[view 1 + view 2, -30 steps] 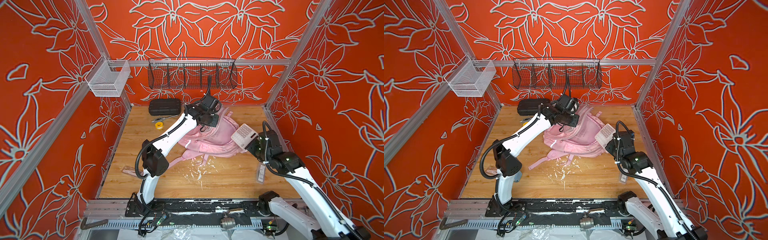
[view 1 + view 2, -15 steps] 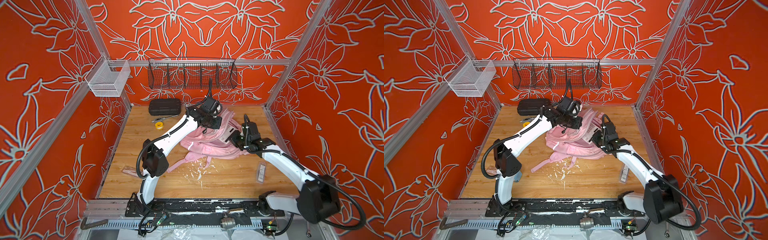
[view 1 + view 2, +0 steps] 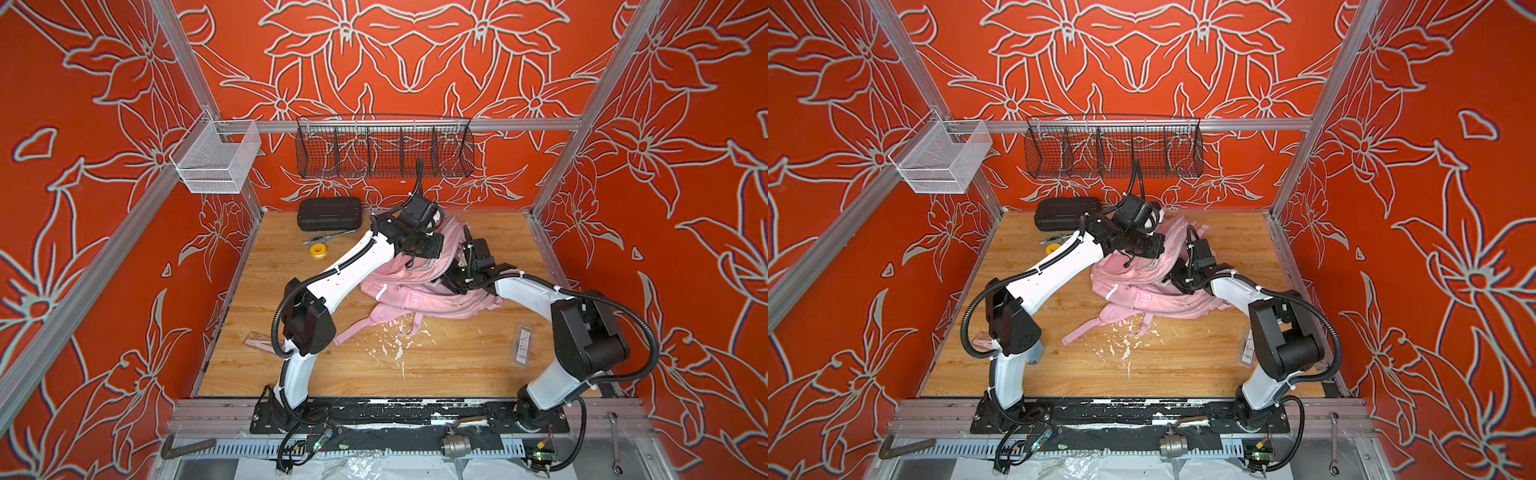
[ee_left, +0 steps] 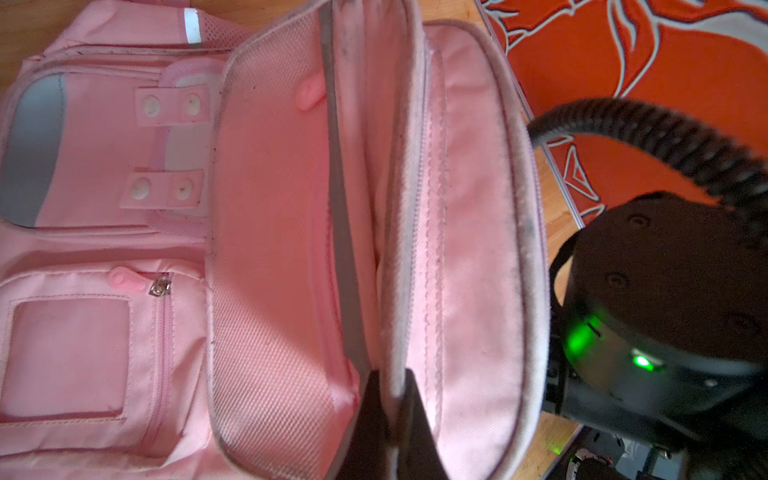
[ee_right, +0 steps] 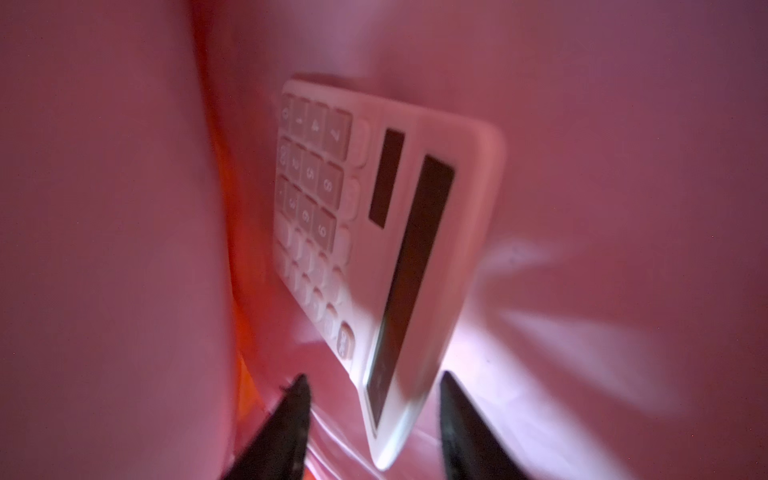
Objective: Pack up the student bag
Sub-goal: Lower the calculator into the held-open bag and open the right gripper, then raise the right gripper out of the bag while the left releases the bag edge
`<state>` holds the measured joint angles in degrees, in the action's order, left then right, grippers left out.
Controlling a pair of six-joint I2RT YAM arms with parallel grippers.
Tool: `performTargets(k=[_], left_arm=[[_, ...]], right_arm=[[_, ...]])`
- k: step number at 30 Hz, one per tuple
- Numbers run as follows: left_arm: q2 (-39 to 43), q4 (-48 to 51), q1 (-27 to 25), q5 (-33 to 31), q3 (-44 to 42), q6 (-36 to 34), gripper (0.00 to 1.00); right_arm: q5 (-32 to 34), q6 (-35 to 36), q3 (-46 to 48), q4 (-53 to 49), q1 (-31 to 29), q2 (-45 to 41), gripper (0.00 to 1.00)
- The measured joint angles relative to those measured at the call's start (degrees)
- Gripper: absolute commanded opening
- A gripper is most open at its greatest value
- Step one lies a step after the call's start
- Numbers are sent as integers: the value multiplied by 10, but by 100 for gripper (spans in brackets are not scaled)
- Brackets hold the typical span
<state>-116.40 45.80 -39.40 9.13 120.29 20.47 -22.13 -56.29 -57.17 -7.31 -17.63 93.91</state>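
Right claw [image 5: 374, 376] standing open inside student bag [image 3: 432, 299], calculator [image 5: 390, 199] lying loose between jaws; left claw [image 4: 390, 374] pinching mouth rim. Bag lying on tabletop [image 3: 457, 365]. You're seemingly depositing; next, back straight out.

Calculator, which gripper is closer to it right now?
Right. The right gripper sits inside the bag, jaws open either side of the calculator. The left gripper is up at the bag's opening, pinching an inner fabric edge, apart from the calculator.
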Motion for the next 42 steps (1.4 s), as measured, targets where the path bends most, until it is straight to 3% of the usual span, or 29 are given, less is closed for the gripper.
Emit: performTargets(k=[6,12,16,22,31,42], left_arm=[[7,-8,1,0,-14,7,0],[9,-18,3,7,-22,17,0],[9,-19,3,11,-24,24,0],[-6,-22,-8,13,-26,30,0],[-70,-13,-31,15,-25,48,37],[-72,7,-28,-3,-12,64,48]], right_arm=[[10,30,12,-38,57,-65,75],[43,80,25,-106,99,-184,79],[94,127,34,-158,116,-278,88],[144,225,35,-213,136,-396,92],[148,319,23,-262,136,-409,92],[142,359,23,-265,136,-403,91]])
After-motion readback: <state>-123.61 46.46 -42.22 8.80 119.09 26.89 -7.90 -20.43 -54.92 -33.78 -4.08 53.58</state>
